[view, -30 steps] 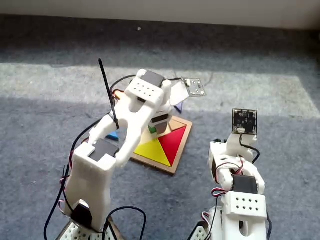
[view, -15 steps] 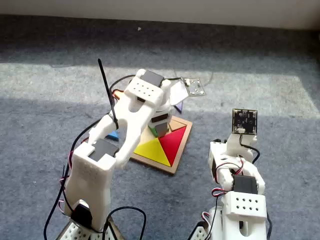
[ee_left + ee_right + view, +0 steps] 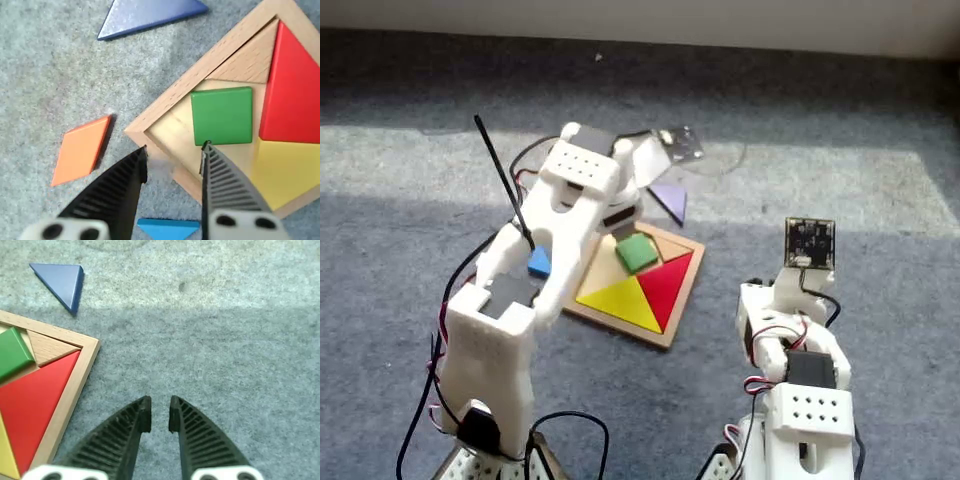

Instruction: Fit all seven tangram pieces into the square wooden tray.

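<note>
Wooden tray (image 3: pixel 210 65) holds green square (image 3: pixel 221 115), red triangle (image 3: pixel 292 95) and yellow triangle (image 3: pixel 280 175) — orange parallelogram (image 3: pixel 80 150) and dark blue triangle (image 3: pixel 150 12) lie outside it. Left gripper (image 3: pixel 174 148) gapes empty over its corner; right gripper (image 3: pixel 159 400) — barely parted, empty — beside it.

High view: tray (image 3: pixel 686 296), left side hidden under left arm (image 3: pixel 560 215) | small blue piece (image 3: pixel 538 264) partly covered by that arm, shape unclear | Left wrist view: dark blue triangle (image 3: pixel 150 12), red triangle (image 3: pixel 295 90), yellow triangle (image 3: pixel 290 165), light blue triangle (image 3: pixel 167 227) all cut by frame edge | Right wrist view: green square (image 3: pixel 12 357) cut by frame edge.
</note>
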Motion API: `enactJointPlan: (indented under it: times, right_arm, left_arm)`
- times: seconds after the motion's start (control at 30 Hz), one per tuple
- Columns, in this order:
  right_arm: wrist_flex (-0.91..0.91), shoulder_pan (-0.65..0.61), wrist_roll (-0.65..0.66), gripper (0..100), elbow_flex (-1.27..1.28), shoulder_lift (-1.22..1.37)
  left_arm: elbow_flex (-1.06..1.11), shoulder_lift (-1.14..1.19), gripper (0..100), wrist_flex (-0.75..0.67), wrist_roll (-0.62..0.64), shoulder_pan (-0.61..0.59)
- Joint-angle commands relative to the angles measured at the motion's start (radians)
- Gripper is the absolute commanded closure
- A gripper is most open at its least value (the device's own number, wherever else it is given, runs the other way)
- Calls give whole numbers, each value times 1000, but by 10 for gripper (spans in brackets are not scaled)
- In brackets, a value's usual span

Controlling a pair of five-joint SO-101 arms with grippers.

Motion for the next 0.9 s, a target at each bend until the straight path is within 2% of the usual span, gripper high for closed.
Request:
enactJointPlan:
  times: [0.0,0.13,0.37,0.7,0.87]
  right_arm:
    - [-21,13,12,921,-4,-15]
    - [-21,13,12,921,-4,-15]
    - [-21,13,12,921,-4,-15]
    - [-21,13,12,921,-4,-15]
    - [-21,13,12,921,-4,-15]
  left_arm:
    - [-39,-58,909,8,12,-42]
    - [16,-56,966,-3,12,-44]
    - [166,-58,966,-137,12,2]
    - [173,-59,966,-141,14,143]
    - [170,-61,966,-143,15,171]
